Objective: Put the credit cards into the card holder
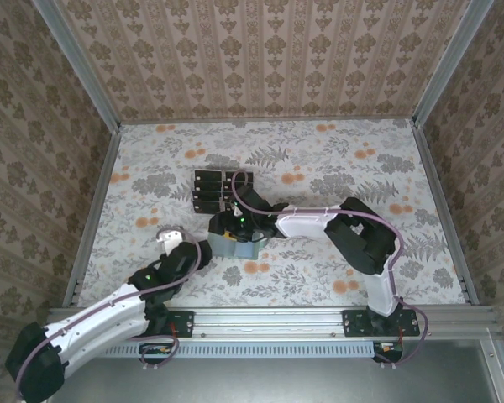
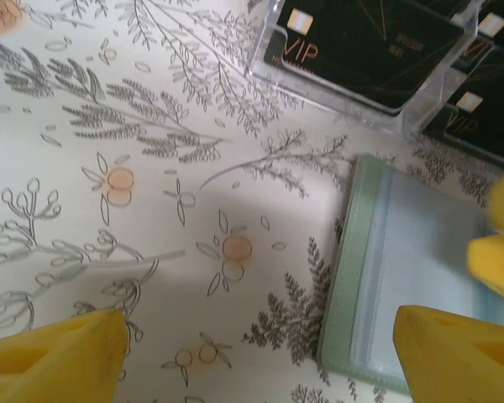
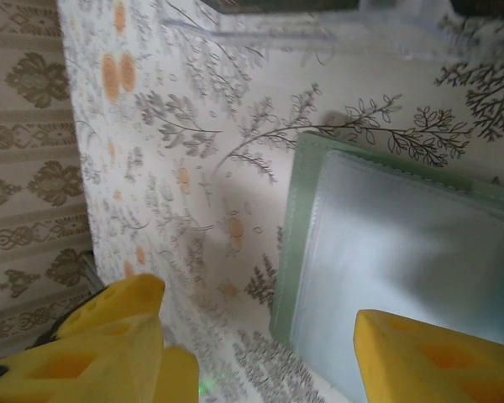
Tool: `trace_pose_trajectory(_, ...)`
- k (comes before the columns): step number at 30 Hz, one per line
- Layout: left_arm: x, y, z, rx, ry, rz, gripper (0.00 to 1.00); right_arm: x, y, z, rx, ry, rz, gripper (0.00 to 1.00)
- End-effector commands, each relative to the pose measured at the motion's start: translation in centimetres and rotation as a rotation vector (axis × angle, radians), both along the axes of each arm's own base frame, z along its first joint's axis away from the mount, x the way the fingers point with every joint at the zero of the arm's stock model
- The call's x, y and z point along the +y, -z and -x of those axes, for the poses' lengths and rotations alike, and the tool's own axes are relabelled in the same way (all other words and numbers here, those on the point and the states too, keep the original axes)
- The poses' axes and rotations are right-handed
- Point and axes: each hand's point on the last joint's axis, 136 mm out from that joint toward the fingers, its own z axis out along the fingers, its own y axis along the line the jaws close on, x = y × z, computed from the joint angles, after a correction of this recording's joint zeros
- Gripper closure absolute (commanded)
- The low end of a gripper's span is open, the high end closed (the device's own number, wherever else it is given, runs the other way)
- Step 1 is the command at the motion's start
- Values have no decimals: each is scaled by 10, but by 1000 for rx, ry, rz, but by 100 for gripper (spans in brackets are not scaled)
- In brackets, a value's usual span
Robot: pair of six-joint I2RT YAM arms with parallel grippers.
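As far as the views show, no card has gone in yet. The left claw (image 2: pixel 252 361) hangs with its fingers wide apart and nothing between them but the flowered table (image 2: pixel 151 126). The wallet (image 2: pixel 403 277) lies open and flat just ahead of that claw's right-hand finger, and its clear inner pocket looks empty. Beyond the wallet, further ahead of the claw, the black cards (image 2: pixel 361 42) sit in their clear rack (image 2: pixel 336 96); none is lifted out.

The right claw (image 3: pixel 269 353) is also spread. It straddles the wallet's edge, with one finger over the pocket and the other over bare table. I cannot tell whether that finger presses on the wallet or only hovers above it. Part of the pocket is hidden beneath it, so a card tucked there cannot be ruled out.

What is left is nearly everything: take a card from the rack, slide it into the pocket, and repeat for the others.
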Motion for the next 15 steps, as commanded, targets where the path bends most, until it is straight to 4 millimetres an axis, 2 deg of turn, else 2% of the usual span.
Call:
trace_pose_trajectory(1,-5,-27,-17,-15,31,35,12,-27,-60,-15,-135,2,19,37)
trace_pose_trajectory(4,0,-46,-37,-22,23,57,0,-66,-76,-30,-216,43,161,36)
trace_pose_trajectory(8,11,-72,-73,-24,11,67,0,-113,-87,-53,-320,87,413,36)
trace_pose_trajectory(12,20,-92,-113,-48,13,138,0,-134,-92,-73,-387,87,560,35)
trace_pose_trajectory(15,29,-97,-145,-68,-17,309,0,-136,-86,-84,-389,68,598,35)
